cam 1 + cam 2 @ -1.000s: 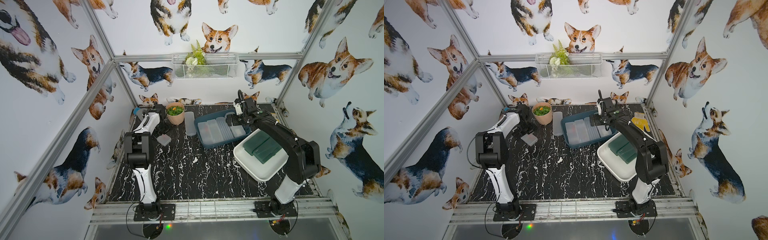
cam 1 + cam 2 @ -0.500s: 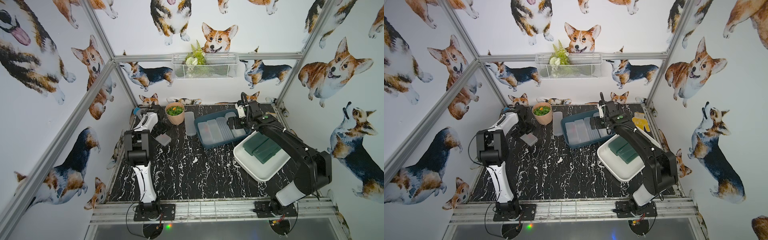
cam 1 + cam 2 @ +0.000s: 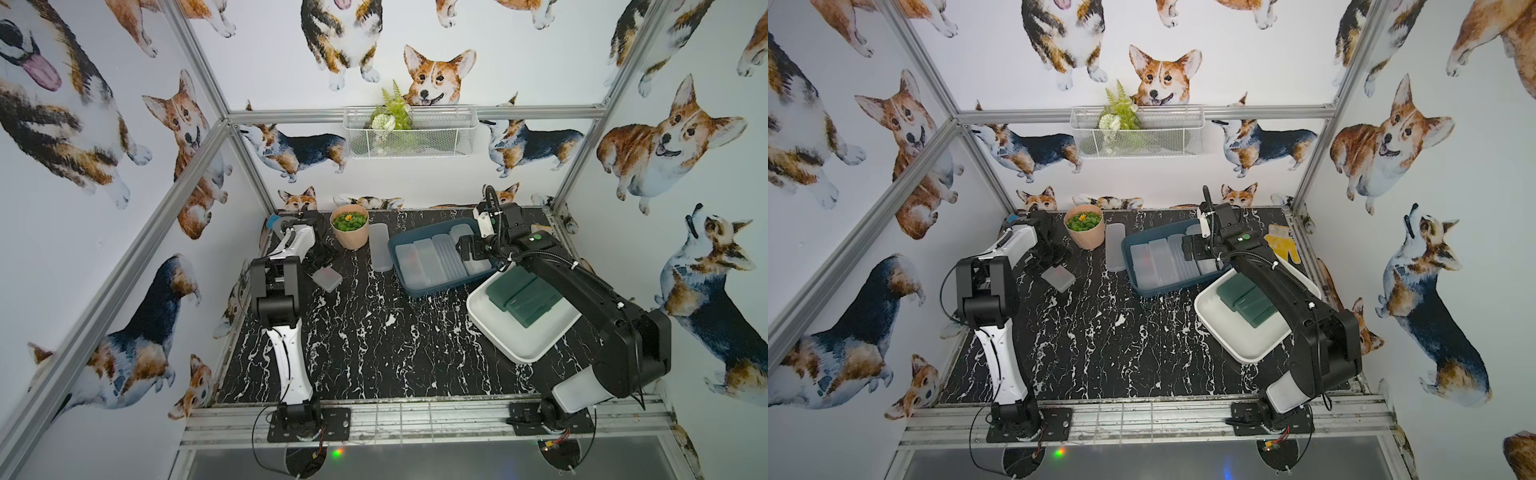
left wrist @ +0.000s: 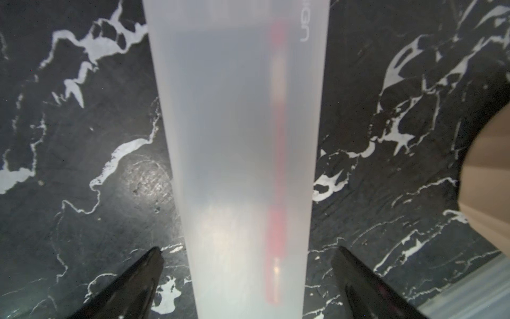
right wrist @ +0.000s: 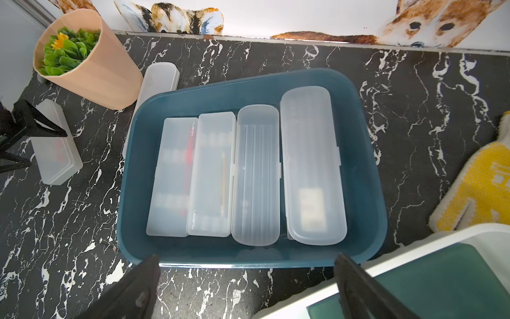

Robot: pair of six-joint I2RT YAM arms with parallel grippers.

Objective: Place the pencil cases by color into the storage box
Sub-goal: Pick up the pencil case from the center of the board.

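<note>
The frosted translucent plastic pencil case (image 4: 242, 138), long and flat, is lying on the black marble table (image 4: 82, 138). It is looking light, stiff and slippery; taking it across its two long sides is seeming safest. The left gripper (image 4: 248, 250) is standing open astride one end, fingers (image 4: 132, 284) not touching it. The right gripper (image 5: 247, 256) is hanging open, empty, above the dark blue storage box (image 5: 367, 165).

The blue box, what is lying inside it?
Four frosted white pencil cases lie side by side in the blue box. Through the lids, something red and a tan stick show faintly. Whether more cases lie beneath them is covered.
</note>
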